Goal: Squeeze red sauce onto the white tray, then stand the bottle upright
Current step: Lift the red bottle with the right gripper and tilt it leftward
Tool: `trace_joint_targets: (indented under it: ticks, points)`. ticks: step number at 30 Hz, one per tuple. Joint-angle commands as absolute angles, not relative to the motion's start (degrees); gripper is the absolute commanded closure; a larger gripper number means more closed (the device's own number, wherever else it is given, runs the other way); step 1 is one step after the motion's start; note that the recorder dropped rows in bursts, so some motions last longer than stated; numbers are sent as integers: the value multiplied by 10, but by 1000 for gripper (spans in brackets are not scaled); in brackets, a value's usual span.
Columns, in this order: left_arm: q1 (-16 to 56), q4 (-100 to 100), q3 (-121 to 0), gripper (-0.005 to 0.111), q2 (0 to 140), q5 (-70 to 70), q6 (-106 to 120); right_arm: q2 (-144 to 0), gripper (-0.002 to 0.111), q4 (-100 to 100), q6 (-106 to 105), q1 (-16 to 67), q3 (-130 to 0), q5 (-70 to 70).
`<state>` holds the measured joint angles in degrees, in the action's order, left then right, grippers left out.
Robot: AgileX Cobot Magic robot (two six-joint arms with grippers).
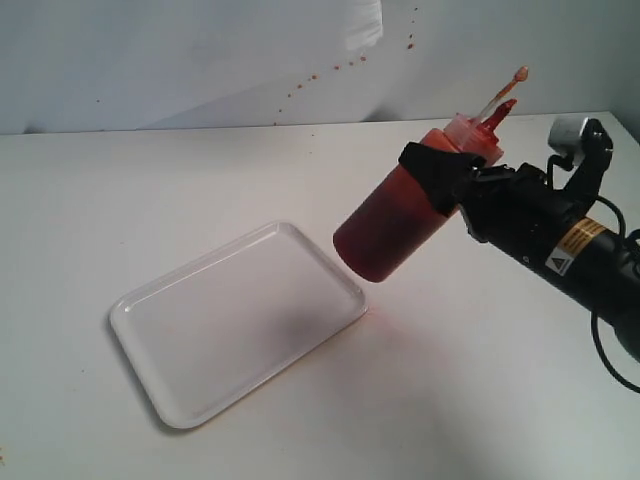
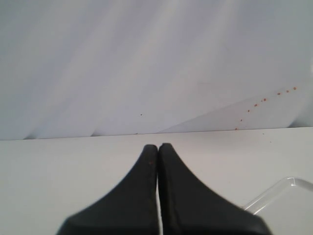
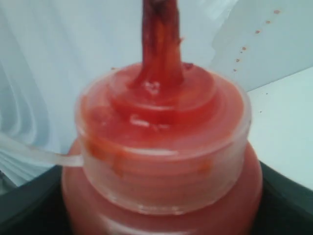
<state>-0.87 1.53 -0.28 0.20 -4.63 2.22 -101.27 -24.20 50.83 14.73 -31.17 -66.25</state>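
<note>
**Counter** (image 1: 150, 200). Flat, white and bare around the work area. It carries the white tray (image 1: 240, 320), which serves as the reference for all positions below.

**White tray.** It lies flat with its low rim up. No red sauce shows on its surface, so by judgement the squeeze step is not yet done.

**Bottle** (image 1: 395, 225). It is lifted clear of the counter and tilted. The base hangs just above the tray corner on the right arm's side, and the top leans up and away from the tray. The contents look dark and dense in the lower part, so expect moderate weight, concentrated low. The wall is translucent soft plastic: it should yield under pressure and discharge when squeezed. The cap area is wet with sauce, so treat it as slippery.

**Right gripper** (image 1: 445, 180). It is clamped across the upper body, just below the cap. A mid-body grip suits squeezing. For standing the bottle upright, the tilt must be taken out first so that the base meets the counter flat.

**Left gripper** (image 2: 158, 161). The fingers are pressed together and hold nothing. It is held well above the counter, away from the tray.

**Cap** (image 3: 161, 142). Clear and ribbed, with sauce smeared inside.

**Nozzle** (image 1: 500, 112). Coated red and pointing away from the tray. It must swing down over the tray before any squeeze.

**Tip cover** (image 1: 520, 73). Off the nozzle, on its tether.
</note>
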Motion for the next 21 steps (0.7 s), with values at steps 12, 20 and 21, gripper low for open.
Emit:
trace_joint_targets:
  ticks: [12, 20, 21]
  points:
    - [-6, 20, 0, 107, 0, -44, 18, -1004, 108, -105, 645, 236, -330, -700]
    - [-6, 43, 0, 107, 0, 84, -47, -1004, 108, -178, 685, 236, -419, -700]
    - [-6, 43, 0, 107, 0, 106, -66, -1004, 108, -181, 693, 236, -424, -693]
